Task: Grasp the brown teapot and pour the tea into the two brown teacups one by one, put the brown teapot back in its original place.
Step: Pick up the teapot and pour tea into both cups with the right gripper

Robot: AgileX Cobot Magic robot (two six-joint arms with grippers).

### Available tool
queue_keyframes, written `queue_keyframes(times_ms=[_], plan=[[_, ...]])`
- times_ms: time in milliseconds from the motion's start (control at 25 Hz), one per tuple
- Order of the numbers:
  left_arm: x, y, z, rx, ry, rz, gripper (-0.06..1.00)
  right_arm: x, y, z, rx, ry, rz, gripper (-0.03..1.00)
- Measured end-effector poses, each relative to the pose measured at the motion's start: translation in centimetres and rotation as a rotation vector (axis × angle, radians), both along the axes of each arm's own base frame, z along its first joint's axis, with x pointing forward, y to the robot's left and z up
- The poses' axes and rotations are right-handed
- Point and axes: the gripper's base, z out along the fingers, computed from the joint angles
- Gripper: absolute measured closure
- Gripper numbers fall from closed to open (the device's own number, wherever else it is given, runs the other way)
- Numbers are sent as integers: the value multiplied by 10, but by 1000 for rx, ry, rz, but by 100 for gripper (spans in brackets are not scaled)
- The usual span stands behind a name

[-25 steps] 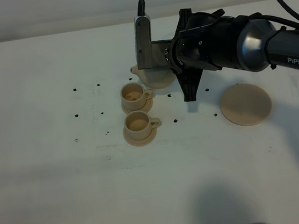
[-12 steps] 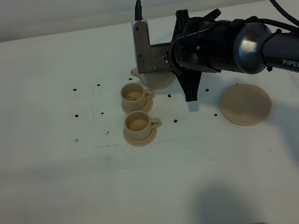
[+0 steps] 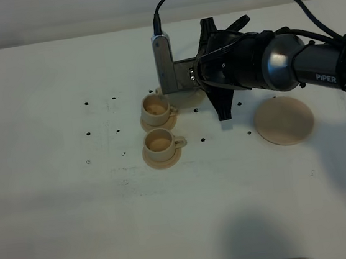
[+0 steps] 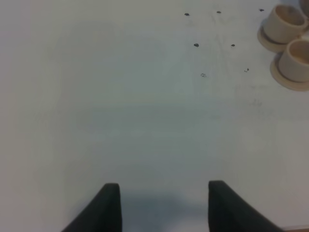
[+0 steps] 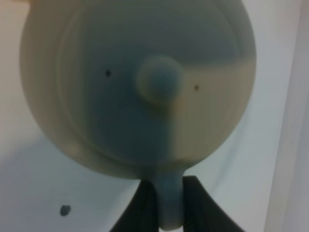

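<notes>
One squat tan teapot (image 5: 96, 111) — matte, knobbed lid (loop handle pinched).

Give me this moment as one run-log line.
teapot: beside rear teacup, off large saucer | right gripper: shut on its handle | left gripper: open, empty

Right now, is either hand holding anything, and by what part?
The right hand is shut on the brown teapot, pinching its loop handle. The left hand is open and holds nothing.

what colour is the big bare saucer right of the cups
Plain beige-tan, no pattern. The saucer shows best in the exterior high view.
</notes>
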Motion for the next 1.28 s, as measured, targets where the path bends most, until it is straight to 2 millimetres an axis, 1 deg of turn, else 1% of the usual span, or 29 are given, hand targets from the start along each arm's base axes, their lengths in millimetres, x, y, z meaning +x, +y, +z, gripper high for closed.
queue_keyframes(times_ms=[480, 800, 1280], plan=[[0, 0, 0, 0, 0, 0, 47, -2, 6, -1, -39, -20, 42, 88], [0, 0, 0, 0, 0, 0, 47, 1, 8, 7, -50, -40, 33, 88], [0, 0, 0, 0, 0, 0, 47, 3, 8, 10, -71, -65, 57, 88]])
